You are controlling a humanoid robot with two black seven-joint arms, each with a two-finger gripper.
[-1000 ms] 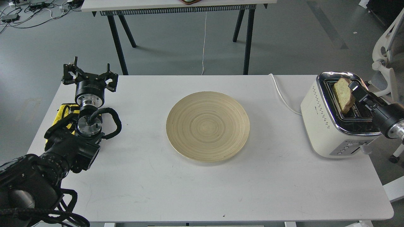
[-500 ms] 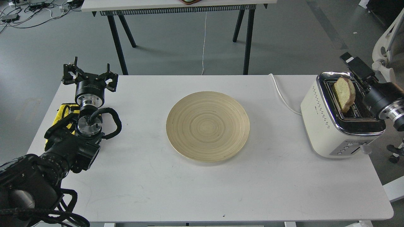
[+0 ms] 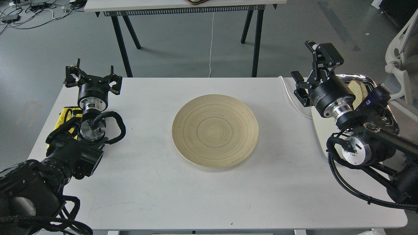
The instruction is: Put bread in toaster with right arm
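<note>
Bread (image 3: 358,92) sits in the toaster (image 3: 369,80), only a rounded pale sliver showing behind the right arm's wrist; how deep it has dropped into the slot cannot be told from here. Right gripper (image 3: 310,70) is spread wide and empty, raised above the table's (image 3: 163,182) far right corner, clear of the toaster. Left gripper (image 3: 93,78) also splayed, holding nothing, parked over the far left of the table.

Handling judgement: slice is light, soft, crumbly; pinch it gently across the flat faces near the top crust, not hard enough to tear.

Room: wooden plate (image 3: 215,130) is bare at table centre, well apart from both arms. Toaster stands close to the right edge, largely masked by the arm; white cord (image 3: 292,99) trails just beside it. Open tabletop lies in front.
</note>
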